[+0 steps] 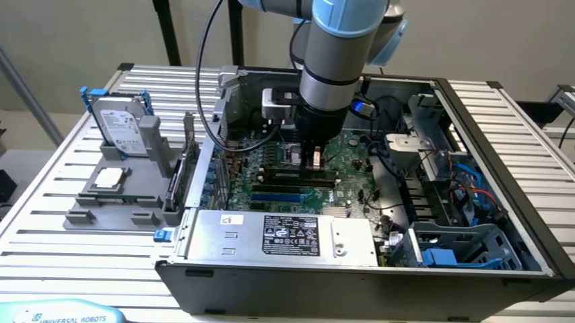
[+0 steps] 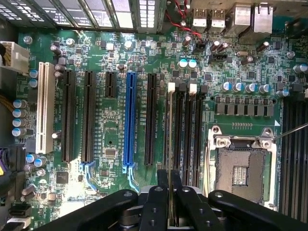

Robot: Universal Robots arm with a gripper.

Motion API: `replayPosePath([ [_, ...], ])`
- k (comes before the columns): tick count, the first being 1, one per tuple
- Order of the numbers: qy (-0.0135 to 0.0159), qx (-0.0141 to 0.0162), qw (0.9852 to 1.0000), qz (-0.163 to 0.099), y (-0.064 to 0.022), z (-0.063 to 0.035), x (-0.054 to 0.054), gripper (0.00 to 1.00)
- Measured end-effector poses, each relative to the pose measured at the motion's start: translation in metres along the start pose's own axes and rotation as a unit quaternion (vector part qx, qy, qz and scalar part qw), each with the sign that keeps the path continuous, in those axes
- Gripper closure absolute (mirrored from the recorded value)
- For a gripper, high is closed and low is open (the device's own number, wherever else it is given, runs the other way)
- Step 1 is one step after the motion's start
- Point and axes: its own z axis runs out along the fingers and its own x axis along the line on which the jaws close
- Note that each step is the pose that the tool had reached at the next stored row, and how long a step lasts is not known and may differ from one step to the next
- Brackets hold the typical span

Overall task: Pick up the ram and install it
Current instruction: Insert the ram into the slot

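Inside the open computer case (image 1: 503,222), the gripper (image 1: 313,160) hangs low over the motherboard (image 2: 110,144), its fingers (image 2: 162,180) pinched together on the ram (image 2: 169,144). The thin stick stands on edge straight below the fingers, lined up along one of the black memory slots (image 2: 179,130) with white end clips, beside the bare processor socket (image 2: 240,168). Whether it is seated in the slot I cannot tell.

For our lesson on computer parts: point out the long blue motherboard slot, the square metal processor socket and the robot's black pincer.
Long blue motherboard slot (image 2: 130,120): wrist view, mid-length of slot.
Square metal processor socket (image 2: 240,171): wrist view, socket centre.
Black pincer (image 2: 169,190): wrist view, between its fingertips.
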Motion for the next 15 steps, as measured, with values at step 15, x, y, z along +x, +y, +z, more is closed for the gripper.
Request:
replayPosePath([
  [15, -0.0002, 0.0088, 1.0, 0.004, 0.0035, 0.0009, 0.0, 0.87],
])
